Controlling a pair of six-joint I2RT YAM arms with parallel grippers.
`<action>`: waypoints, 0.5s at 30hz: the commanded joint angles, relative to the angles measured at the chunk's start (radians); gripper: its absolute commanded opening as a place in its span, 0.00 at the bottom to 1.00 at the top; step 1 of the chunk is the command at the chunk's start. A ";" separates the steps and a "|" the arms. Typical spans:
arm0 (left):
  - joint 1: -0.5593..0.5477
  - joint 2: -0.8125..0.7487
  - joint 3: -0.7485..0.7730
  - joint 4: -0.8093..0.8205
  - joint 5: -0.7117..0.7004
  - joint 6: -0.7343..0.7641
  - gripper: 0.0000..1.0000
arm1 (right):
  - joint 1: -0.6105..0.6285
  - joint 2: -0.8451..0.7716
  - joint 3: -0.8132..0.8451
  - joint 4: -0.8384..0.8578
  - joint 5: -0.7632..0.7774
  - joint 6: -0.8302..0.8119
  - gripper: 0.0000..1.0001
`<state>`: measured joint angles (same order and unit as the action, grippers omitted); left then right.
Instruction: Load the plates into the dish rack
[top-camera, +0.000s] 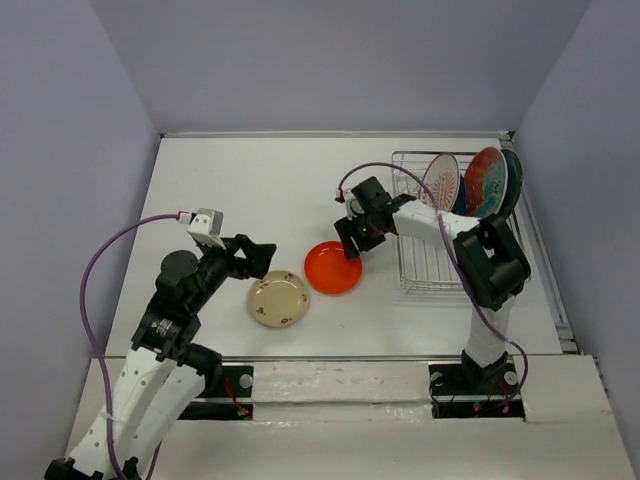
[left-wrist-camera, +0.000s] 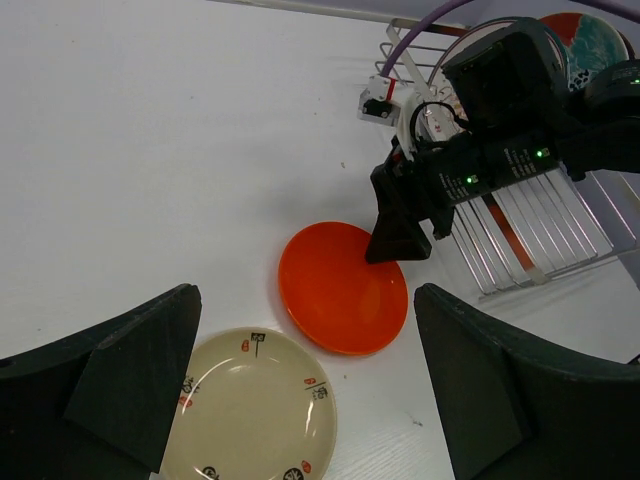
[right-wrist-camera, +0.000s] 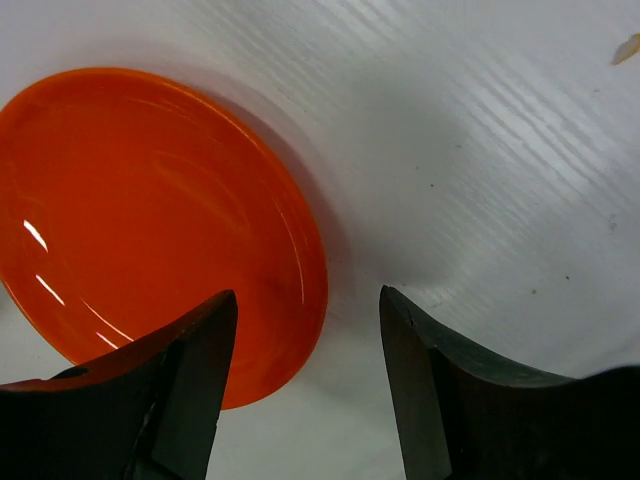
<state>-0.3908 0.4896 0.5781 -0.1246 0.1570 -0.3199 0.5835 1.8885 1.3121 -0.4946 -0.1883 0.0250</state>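
The plain orange-red plate lies flat on the white table. My right gripper is open at the plate's rack-side rim. In the right wrist view the orange-red plate has its rim between the jaws of the right gripper, one finger above the plate and one above bare table. The small cream-beige plate lies left of it. My left gripper hovers wide open above the cream plate, holding nothing. The dish rack holds the white sunburst plate, the red-rimmed floral plate and a dark plate upright.
The wire rack stands at the right side of the table, close behind my right gripper. A purple cable loops off the left arm. Grey walls enclose the table on three sides.
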 joint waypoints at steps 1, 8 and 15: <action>0.006 -0.002 0.005 0.039 0.016 0.007 0.99 | -0.016 0.037 0.053 -0.044 -0.154 -0.106 0.64; 0.007 -0.009 0.003 0.040 0.015 0.007 0.99 | -0.045 0.104 0.068 -0.045 -0.218 -0.114 0.43; 0.009 -0.014 0.003 0.040 0.015 0.008 0.99 | -0.076 0.086 0.064 -0.044 -0.175 -0.091 0.11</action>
<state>-0.3904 0.4877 0.5781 -0.1246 0.1570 -0.3199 0.5198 1.9835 1.3544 -0.5163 -0.3840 -0.0574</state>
